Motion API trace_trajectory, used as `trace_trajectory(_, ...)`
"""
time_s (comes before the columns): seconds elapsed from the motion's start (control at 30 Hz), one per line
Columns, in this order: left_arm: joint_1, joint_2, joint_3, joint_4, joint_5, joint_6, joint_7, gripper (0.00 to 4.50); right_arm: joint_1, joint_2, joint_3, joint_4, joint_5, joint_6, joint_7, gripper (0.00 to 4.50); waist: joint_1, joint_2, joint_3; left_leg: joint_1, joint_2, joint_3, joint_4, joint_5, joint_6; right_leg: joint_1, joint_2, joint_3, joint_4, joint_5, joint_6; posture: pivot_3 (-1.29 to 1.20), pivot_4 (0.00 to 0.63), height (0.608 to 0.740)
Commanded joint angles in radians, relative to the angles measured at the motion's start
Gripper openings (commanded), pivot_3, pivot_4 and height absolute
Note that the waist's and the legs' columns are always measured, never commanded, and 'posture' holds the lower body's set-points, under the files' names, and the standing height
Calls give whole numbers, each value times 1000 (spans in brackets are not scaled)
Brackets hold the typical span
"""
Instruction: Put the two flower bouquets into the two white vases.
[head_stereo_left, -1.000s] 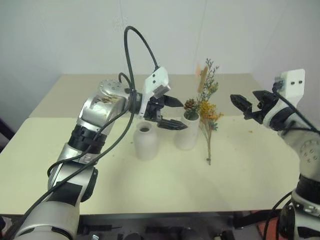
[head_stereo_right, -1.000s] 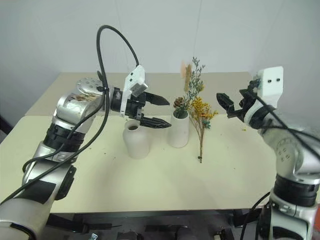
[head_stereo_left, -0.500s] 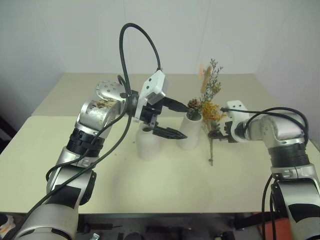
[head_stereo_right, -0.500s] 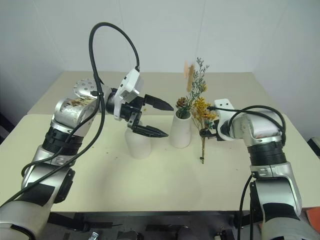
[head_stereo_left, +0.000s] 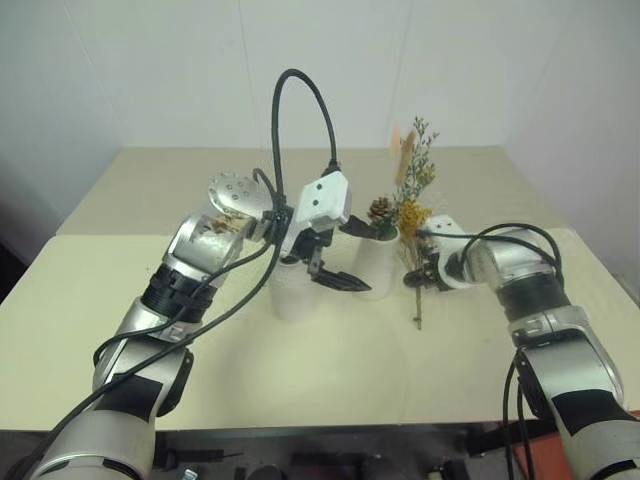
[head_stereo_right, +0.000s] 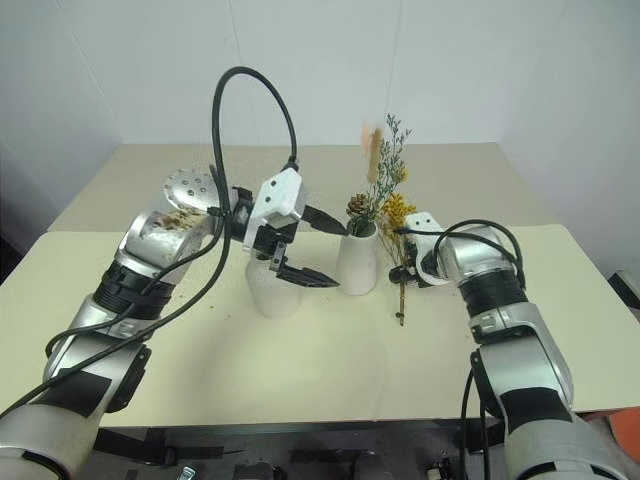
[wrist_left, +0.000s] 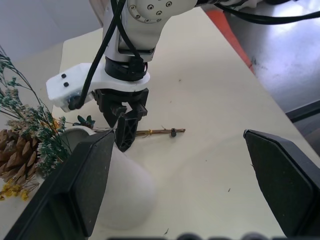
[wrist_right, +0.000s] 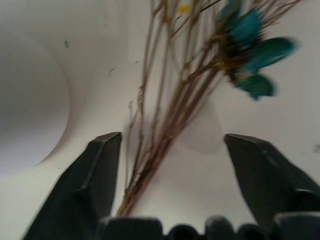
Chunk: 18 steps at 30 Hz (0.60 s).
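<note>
Now your right gripper (wrist_right: 167, 165) is down at the counter (head_stereo_left: 300, 380), jaws apart and straddling the thin stems of the yellow-orange bouquet (head_stereo_left: 415, 222), not clamped on them. That bouquet lies on the counter just at 3 o'clock of the cylinder vase (head_stereo_left: 378, 262), its head leaning against it. The mixed sprig (head_stereo_left: 408, 180) with the pine cone stands in that cylinder vase. Your left gripper (head_stereo_left: 335, 258) hangs spread wide and empty over the short bottle-shaped vase (head_stereo_left: 290, 290), which sits at 9 o'clock of the cylinder, close beside it.
</note>
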Motion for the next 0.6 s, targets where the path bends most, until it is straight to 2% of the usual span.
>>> trace_trajectory(0.03, -7, 8, 10, -49, 2, -7, 9, 4500, -23, 11, -9, 23, -37, -43, 11, 2182, -2, 0, 0, 0, 0, 0, 0, 0, 0, 0, 0, 0, 0, 0, 0, 0, 150, 740)
trace_trajectory(0.07, -6, 8, 11, -52, 2, -5, 10, 4500, -21, 14, -12, 30, -44, -50, 10, 1945, -3, 0, 0, 0, 0, 0, 0, 0, 0, 0, 0, 0, 0, 0, 0, 0, 150, 740)
trace_trajectory(0.23, -4, 13, 18, -55, -2, 0, 14, 4500, 16, 25, -55, 8, -60, -66, -16, 104, -7, 0, 0, 1, 0, 0, 0, 0, 0, 0, 0, 0, 0, 0, 0, 0, 150, 740)
trace_trajectory(0.4, 5, 20, 30, -47, -4, 5, 27, 4500, 75, 12, -169, -124, -28, -3, -57, 44, -7, 0, 0, 1, 0, 0, 0, 0, 0, 0, 0, 0, 1, 0, 0, 0, 150, 740)
trace_trajectory(0.53, 4, 31, 64, -27, -15, 9, 51, 4500, 88, 29, -443, -199, 11, 167, -210, 44, -4, 0, 0, 0, 0, -1, 0, 0, 0, 0, 0, 0, 1, 0, 0, 0, 150, 740)
trace_trajectory(0.6, -7, 26, 81, -13, -20, 13, 70, 4500, 100, 39, -517, -236, 17, 208, -253, 44, -2, 0, 0, 0, 0, -1, 0, 0, 0, 0, 0, 0, 1, 0, 0, 0, 150, 740)
